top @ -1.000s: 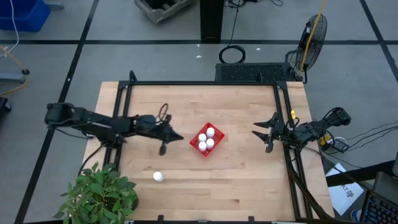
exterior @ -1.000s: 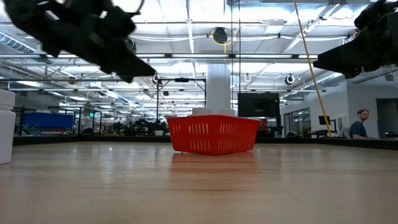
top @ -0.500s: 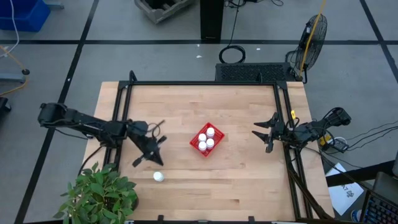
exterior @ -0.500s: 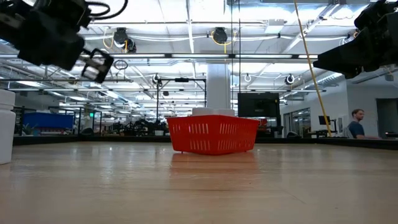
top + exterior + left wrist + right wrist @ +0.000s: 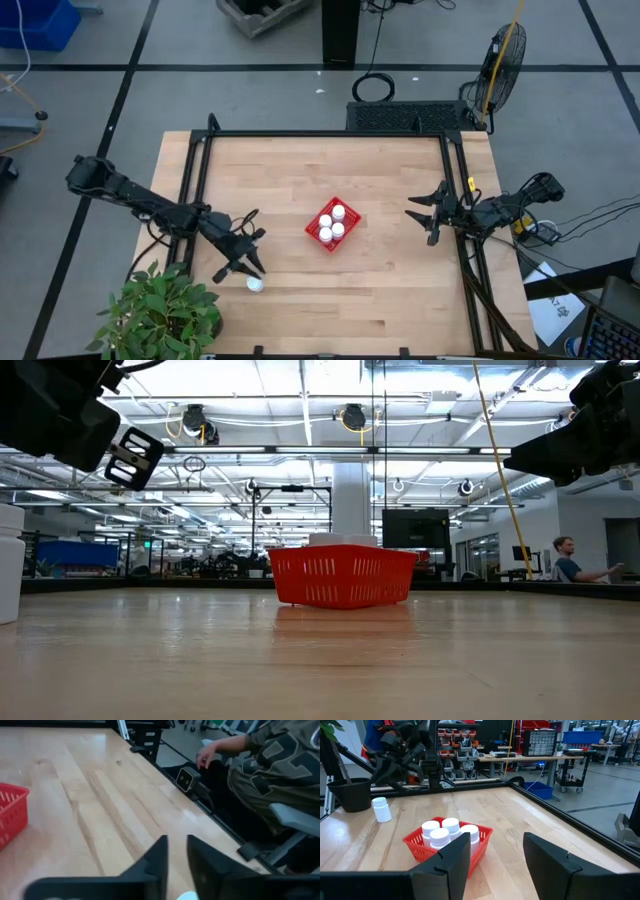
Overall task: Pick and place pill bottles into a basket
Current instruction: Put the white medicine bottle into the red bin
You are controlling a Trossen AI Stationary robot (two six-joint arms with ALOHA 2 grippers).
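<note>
One white pill bottle [image 5: 255,284] stands upright on its base near the table's near-left edge; it also shows in the low view [image 5: 8,565] and the right wrist view [image 5: 381,810]. Several more bottles [image 5: 451,826] stand in the red basket [image 5: 318,232] at mid-table. My left gripper [image 5: 245,268] hovers just beside and above the lone bottle, its fingers a narrow gap apart and empty; the bottle's cap [image 5: 187,896] peeks in below the fingertips [image 5: 176,840]. My right gripper [image 5: 418,222] waits open at the table's right, pointing at the basket [image 5: 420,851].
A potted plant [image 5: 160,315] stands at the near-left corner, close to the lone bottle. A black frame rail [image 5: 325,134] borders the table. A seated person [image 5: 270,770] is just beyond the near edge. Bare wood lies between the bottle and the basket.
My left gripper has swung away from the basket toward the table's near-left, turning as it went, and now hangs by the lone bottle. The bottles and basket have stayed put.
</note>
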